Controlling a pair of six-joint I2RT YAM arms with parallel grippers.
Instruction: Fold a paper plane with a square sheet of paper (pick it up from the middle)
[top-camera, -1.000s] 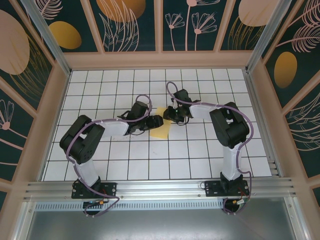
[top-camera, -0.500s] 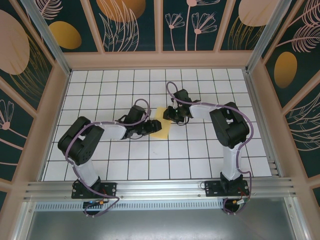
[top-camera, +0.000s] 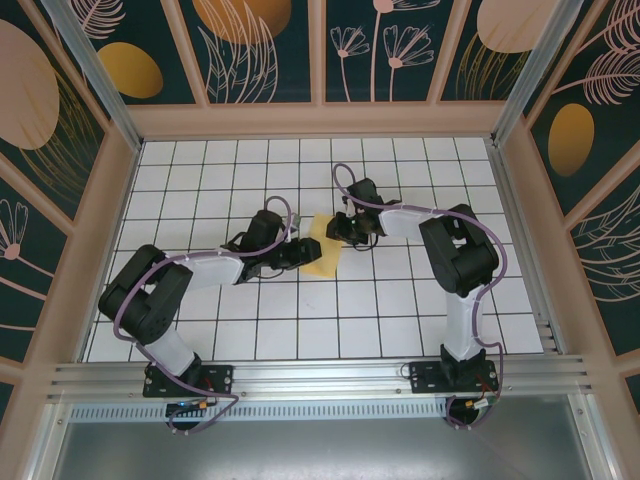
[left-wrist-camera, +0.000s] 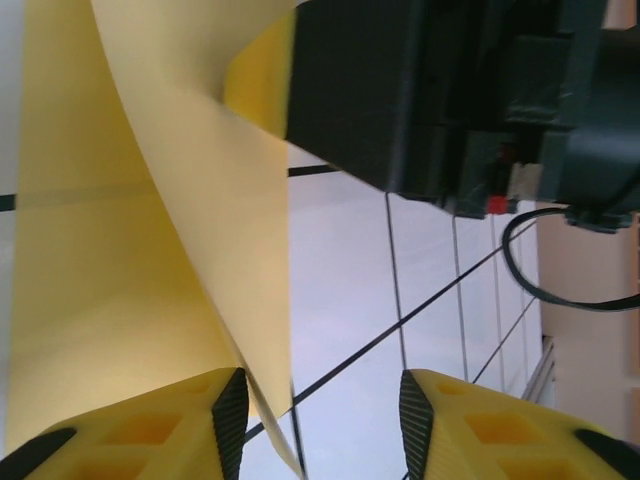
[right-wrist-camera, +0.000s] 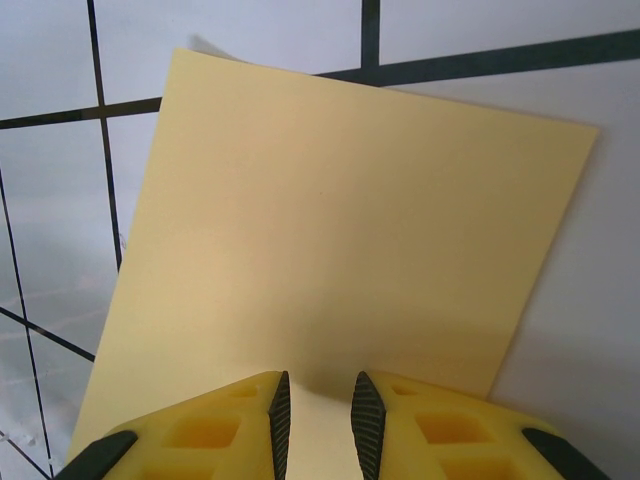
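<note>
My right end effector (right-wrist-camera: 322, 412) has its jaws partly shut on top of the square sheet of paper (right-wrist-camera: 350, 220), with the yellow paper running beneath the gap between the pads, so I judge that I have it pressed down there, not pinched. That press serves as an anchor. It pins one side of the sheet against the table, while the rest lies over the white gridded surface (right-wrist-camera: 230, 60) near the middle of the workspace, between my two arms. My left end effector (left-wrist-camera: 318, 415) comes at the sheet from the opposite side, low over the tiles, with its jaws partly open. From its wrist view the paper rises in a loose curl, and the free edge of that curl stands inside the gap, close against one pad (left-wrist-camera: 229, 405) and well clear of the other, so nothing is gripped on that side yet. I judge that I am at an early fold, with one side fixed so the other can be taken and carried across. The paper is thin and springy and already bowed, so a bite too near the edge could let it slip out, and a pull against my right end effector could wrinkle it instead of giving a clean crease. No dart shape has formed yet.
</note>
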